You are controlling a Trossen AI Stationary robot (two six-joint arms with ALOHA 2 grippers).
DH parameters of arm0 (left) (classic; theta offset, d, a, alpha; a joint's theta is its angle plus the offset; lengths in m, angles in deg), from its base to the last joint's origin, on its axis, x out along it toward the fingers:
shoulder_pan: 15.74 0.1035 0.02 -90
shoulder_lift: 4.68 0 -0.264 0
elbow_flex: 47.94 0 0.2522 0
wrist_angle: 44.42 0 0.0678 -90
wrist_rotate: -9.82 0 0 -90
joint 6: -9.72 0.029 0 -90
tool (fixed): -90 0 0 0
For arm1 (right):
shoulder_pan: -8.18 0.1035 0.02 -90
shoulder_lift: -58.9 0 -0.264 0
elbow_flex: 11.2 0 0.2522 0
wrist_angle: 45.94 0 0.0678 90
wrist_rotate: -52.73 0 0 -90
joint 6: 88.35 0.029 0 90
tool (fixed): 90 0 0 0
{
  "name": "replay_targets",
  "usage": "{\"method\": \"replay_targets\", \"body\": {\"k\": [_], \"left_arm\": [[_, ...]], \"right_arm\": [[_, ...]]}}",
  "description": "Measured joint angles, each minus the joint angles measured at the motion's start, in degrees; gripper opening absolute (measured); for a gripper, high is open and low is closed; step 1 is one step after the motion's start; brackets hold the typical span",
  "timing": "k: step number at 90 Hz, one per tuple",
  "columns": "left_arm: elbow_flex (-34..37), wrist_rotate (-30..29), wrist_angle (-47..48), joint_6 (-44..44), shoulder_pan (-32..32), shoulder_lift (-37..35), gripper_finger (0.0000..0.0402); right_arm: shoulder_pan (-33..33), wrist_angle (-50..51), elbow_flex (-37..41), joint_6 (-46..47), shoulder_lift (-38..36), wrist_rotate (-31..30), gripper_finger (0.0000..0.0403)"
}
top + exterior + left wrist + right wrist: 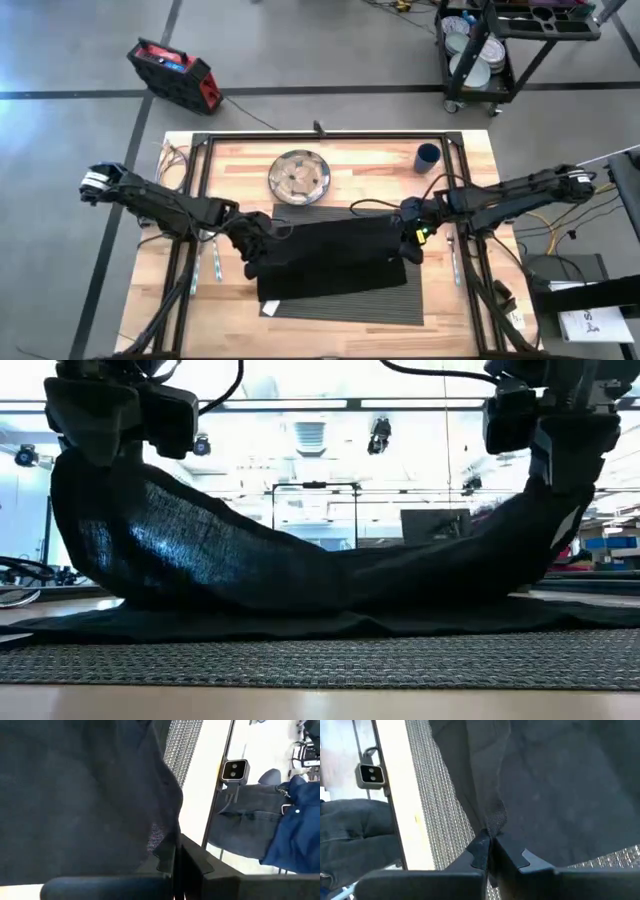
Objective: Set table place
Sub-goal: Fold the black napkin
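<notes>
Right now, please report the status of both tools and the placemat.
Left tool and right tool shut on black napkin, lifted at both ends, sagging onto placemat. Plate and blue cup stand behind.

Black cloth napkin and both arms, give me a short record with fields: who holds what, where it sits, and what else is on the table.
napkin: black cloth napkin, both ends lifted, middle sagging onto the placemat
placemat: dark grey ribbed placemat, flat on the table
left gripper: jaws shut on napkin's left end
right gripper: jaws shut on napkin's right end
plate: on the table beyond the placemat
cup: blue cup near the far right corner
</notes>
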State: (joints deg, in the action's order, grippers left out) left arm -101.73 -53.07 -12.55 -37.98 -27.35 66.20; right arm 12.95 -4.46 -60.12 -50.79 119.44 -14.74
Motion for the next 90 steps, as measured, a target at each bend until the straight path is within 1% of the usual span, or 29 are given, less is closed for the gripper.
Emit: {"method": "replay_targets", "body": {"k": [26, 64, 70, 78, 84, 90], "left_arm": [[0.02, 2.08, -2.76, 0.40, -0.72, 2.96, 0.0000], [0.02, 2.90, -4.00, 1.70, -2.02, 6.06, 0.0000], [0.02, 3.70, -4.10, 2.62, -2.06, 6.73, 0.0000], [0.07, 3.93, -3.84, 4.30, -2.10, 7.51, 0.0000], [0.07, 4.77, -2.98, 6.24, -2.25, 7.82, 0.0004], [0.07, 6.28, -1.75, 8.27, -2.27, 8.01, 0.0015]], "right_arm": [[-0.02, 0.19, 1.02, 0.38, 0.00, -0.01, 0.0000], [-0.02, -0.39, 2.85, 1.02, 0.00, 0.10, 0.0000], [-0.02, -1.47, 3.39, 0.85, 0.00, 1.09, 0.0000], [0.54, -2.96, 3.78, -0.76, 0.00, 3.84, 0.0004], [1.66, -2.98, 3.90, -3.04, 0.00, 6.43, 0.0017], [2.89, -2.78, 4.05, -5.25, 0.00, 8.97, 0.0039]]}}
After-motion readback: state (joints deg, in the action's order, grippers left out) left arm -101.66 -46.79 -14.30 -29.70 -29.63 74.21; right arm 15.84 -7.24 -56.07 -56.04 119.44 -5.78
